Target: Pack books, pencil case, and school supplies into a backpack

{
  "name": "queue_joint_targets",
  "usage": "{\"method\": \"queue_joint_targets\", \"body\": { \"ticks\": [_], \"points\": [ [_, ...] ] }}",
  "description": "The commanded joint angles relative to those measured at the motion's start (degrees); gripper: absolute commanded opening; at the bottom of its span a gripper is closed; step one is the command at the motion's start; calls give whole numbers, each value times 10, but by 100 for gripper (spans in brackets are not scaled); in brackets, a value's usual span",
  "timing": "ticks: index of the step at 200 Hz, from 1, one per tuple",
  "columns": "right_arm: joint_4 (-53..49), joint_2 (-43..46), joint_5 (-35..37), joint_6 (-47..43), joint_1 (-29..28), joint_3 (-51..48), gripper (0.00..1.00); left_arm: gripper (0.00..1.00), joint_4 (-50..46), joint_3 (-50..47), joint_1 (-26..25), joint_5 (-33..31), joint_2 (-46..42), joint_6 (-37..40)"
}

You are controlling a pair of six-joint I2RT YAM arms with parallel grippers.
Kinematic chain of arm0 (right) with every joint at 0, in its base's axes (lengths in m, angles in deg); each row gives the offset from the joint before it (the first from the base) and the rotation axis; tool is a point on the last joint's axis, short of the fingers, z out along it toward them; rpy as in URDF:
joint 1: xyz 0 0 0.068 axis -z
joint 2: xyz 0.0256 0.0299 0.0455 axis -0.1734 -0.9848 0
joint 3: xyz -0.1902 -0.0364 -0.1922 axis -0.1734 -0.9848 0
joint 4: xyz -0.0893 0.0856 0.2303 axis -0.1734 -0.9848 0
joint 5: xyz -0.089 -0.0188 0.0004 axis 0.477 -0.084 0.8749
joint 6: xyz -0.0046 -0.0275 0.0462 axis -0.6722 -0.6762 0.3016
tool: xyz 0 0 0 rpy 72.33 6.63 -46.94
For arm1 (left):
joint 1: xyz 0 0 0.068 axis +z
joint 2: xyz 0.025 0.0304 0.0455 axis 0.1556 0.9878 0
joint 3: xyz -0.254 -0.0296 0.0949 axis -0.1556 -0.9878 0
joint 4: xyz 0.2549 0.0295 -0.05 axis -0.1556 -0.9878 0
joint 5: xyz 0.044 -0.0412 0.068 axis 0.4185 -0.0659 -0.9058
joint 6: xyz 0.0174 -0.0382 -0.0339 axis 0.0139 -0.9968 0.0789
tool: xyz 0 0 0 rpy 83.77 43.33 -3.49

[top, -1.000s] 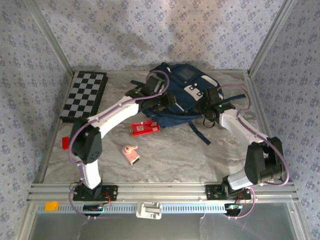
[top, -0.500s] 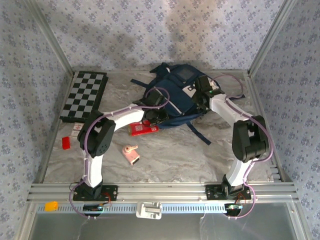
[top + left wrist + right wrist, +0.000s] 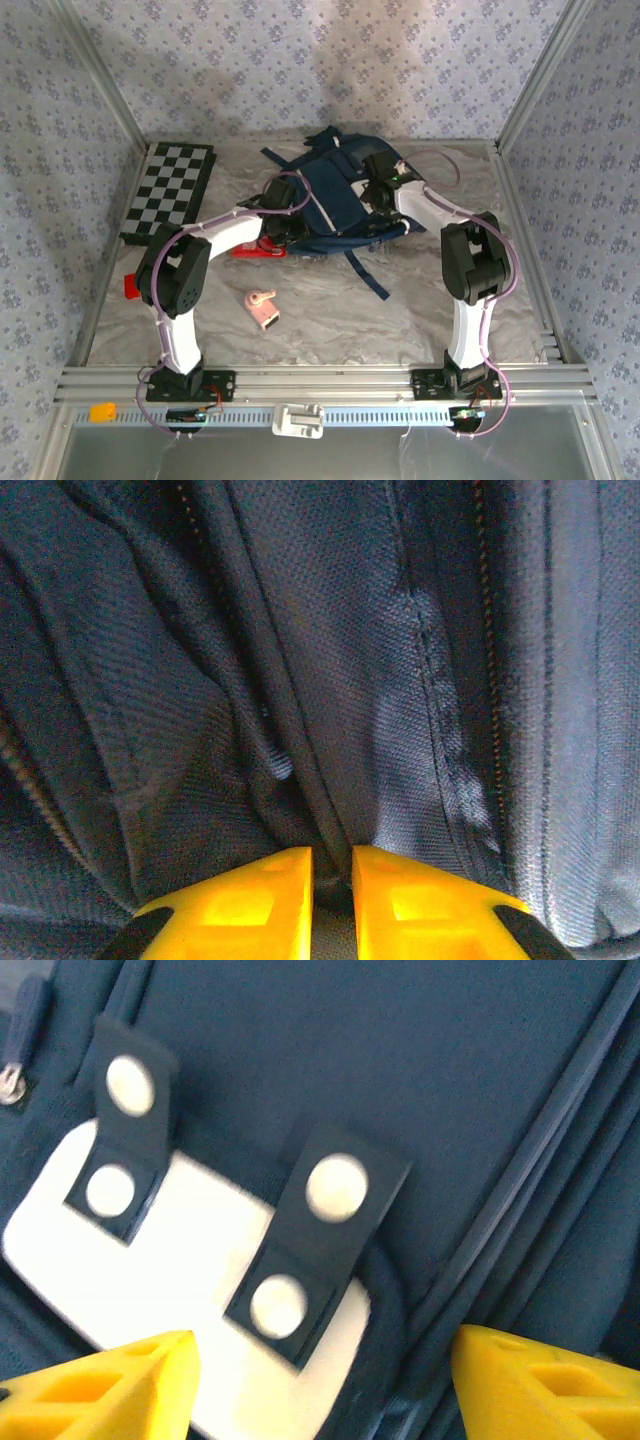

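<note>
The navy backpack (image 3: 335, 195) lies crumpled at the back middle of the table. My left gripper (image 3: 283, 228) is at its near left edge; its yellow fingers (image 3: 270, 890) are shut on a ridge of the backpack's fabric (image 3: 340, 680). My right gripper (image 3: 378, 195) hovers open over the front, its fingertips (image 3: 150, 1370) wide apart above the white patch (image 3: 180, 1250) with dark snap tabs. The red pencil case (image 3: 255, 250) pokes out under the left arm. The pink school supplies gadget (image 3: 263, 309) lies on the marble nearer me. The books are out of view.
A checkered board (image 3: 170, 190) lies at the back left. A small red block (image 3: 132, 287) sits by the left wall. A loose backpack strap (image 3: 368, 275) trails toward the middle. Metal rails frame the table.
The left gripper has shut on the backpack fabric and pulled left. The backpack has slid left and bunched up, covering part of the pencil case. The right arm followed left over the front patch.
</note>
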Motion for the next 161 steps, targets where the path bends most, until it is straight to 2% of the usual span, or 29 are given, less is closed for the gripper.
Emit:
{"method": "queue_joint_targets", "body": {
  "ticks": [1, 29, 67, 84, 118, 146, 161],
  "points": [
    [-4, 0, 8, 55, -20, -4, 70, 20, -54, 6, -3, -4, 0, 17],
    [-41, -42, 20, 62, -17, 36, 65, 20, -64, 15, -4, -6, -2, 19],
    [-30, -49, 33, 61, -17, 32, 56, 20, -75, 28, -7, -7, -5, 21],
    [-27, -34, 48, 63, -12, 21, 47, 20, -89, 47, -14, -14, -5, 30],
    [51, 14, 51, 48, 8, -38, 21, 20, -110, 76, -28, -27, -1, 34],
    [97, 31, 31, 21, 24, -59, 5, 20, -128, 83, -45, -38, -7, 26],
    [107, 49, 39, 13, 24, -75, 2, 21, -132, 76, -57, -46, -17, 14]
  ]
}}
